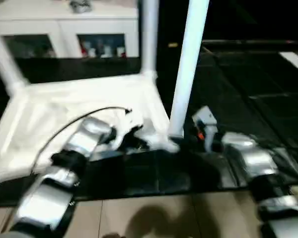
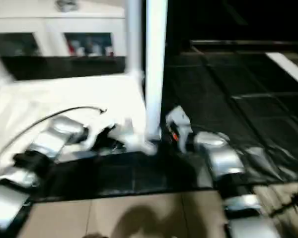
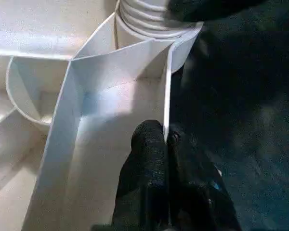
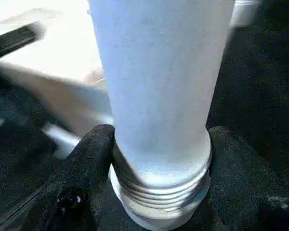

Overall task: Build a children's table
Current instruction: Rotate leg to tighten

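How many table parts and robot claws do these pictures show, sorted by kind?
White plastic ribbed tabletop: 1
White tapered tube legs standing up from it, far left, far corner, near corner: 3
Black two-fingered grippers, left, right: 2
Total: 6

White cabinet [image 1: 64, 22] at 11 o'clock, back of the scene — glass doors, small items behind them, too blurred to identify. A grey object [image 1: 80, 6] sits on top of the cabinet, can't tell what. Black mat [image 1: 248, 94] spans the floor from centre out to 3 o'clock, with faint seam lines. White strip [image 1: 295, 60] at 2 o'clock on the mat. Tan floor tiles [image 1: 154, 218] at 6 o'clock — grout lines visible.
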Available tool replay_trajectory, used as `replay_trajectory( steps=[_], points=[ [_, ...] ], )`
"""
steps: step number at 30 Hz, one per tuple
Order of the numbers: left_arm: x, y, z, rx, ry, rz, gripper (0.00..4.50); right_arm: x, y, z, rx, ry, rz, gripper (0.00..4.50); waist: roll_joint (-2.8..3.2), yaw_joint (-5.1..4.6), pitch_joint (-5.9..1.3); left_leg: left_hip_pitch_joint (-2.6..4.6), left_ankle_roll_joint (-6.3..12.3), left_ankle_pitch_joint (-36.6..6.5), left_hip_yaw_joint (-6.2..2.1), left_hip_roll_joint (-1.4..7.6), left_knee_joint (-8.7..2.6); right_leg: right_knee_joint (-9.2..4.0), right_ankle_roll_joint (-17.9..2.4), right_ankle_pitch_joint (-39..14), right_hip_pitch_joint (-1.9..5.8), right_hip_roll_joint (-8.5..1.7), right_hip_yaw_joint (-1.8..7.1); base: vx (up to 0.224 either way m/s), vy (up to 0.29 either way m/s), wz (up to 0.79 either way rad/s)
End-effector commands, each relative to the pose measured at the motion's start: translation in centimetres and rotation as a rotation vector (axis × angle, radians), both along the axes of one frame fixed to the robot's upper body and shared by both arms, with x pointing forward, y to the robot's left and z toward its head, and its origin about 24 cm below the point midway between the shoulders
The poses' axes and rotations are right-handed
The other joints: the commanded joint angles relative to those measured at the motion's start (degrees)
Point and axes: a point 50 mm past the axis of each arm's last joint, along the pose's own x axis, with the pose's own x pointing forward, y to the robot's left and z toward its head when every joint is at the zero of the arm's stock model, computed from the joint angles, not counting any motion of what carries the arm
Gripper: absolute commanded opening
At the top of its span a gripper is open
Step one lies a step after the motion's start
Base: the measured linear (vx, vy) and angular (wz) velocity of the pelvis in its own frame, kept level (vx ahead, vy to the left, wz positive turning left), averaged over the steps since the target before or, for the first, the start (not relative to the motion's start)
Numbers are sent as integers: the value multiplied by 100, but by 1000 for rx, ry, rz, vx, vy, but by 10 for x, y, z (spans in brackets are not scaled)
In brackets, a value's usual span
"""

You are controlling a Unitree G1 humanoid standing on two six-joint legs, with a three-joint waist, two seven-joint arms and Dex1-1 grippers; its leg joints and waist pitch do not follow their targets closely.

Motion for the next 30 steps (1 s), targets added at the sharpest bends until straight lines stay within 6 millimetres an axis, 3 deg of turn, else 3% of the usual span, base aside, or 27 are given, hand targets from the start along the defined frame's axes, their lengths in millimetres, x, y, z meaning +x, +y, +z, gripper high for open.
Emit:
replay_trajectory(
  steps=[1,3,7,8,13,14,21,22,24,25,27,30],
  points=[
    [9,-36,22,-104,-93,43,0,0,44,2,-4,1,31,269,-32,-2,-473,43,210,-972,-41,99,-349,-470,-895,-1710,338,-418,307,0,0,0],
    [11,-41,24,-111,-102,73,0,1,50,3,-10,-3,24,269,-39,2,-479,36,286,-866,-32,101,-344,-434,-979,-1401,345,-409,320,0,0,0],
    [12,-44,26,-105,-116,77,0,-2,58,4,-16,-22,68,269,-62,22,-479,22,400,-766,-26,100,-346,-429,-969,-1295,364,-420,322,0,0,0],
    [12,-44,26,-101,-120,73,0,-2,57,4,-1,-16,48,325,-52,21,-470,28,406,-789,-28,106,-351,-439,-962,-1345,356,-421,321,0,0,0],
    [9,-37,22,-79,-111,50,0,-1,51,6,20,-15,33,352,-34,7,-455,43,336,-959,-36,115,-367,-472,-894,-1603,349,-427,317,0,0,0],
    [9,-36,22,-76,-111,46,0,-1,50,6,21,-16,34,385,-37,9,-459,42,332,-953,-35,114,-367,-470,-894,-1576,352,-425,319,0,0,0],
    [3,-19,16,-49,-94,-40,0,-10,23,10,-8,-69,164,438,-42,38,-484,13,501,-732,-26,123,-341,-391,-1058,-937,385,-420,332,0,0,0],
    [1,-16,15,-48,-90,-76,0,-12,14,12,-8,-72,191,444,-19,36,-483,14,517,-722,-32,130,-343,-383,-1105,-904,377,-426,334,0,0,0],
    [-3,-12,14,-42,-80,-142,0,-14,2,15,-17,-74,239,444,-43,40,-471,17,524,-855,-23,122,-343,-415,-1094,-1083,389,-419,320,0,0,0],
    [-6,-10,13,-39,-69,-178,0,-16,-4,16,-26,-73,271,444,-10,59,-467,23,512,-924,-27,131,-344,-427,-1060,-1208,387,-421,317,0,0,0],
    [-12,-2,12,-23,-49,-290,0,-20,-21,21,-63,-60,371,444,-28,74,-457,18,507,-1032,-22,134,-346,-444,-979,-1428,391,-418,313,0,0,0],
    [-14,1,12,-10,-38,-325,0,-22,-26,23,-69,-54,412,444,-14,106,-451,53,494,-1101,-15,154,-348,-468,-969,-1573,344,-417,316,0,0,0]
  ],
)
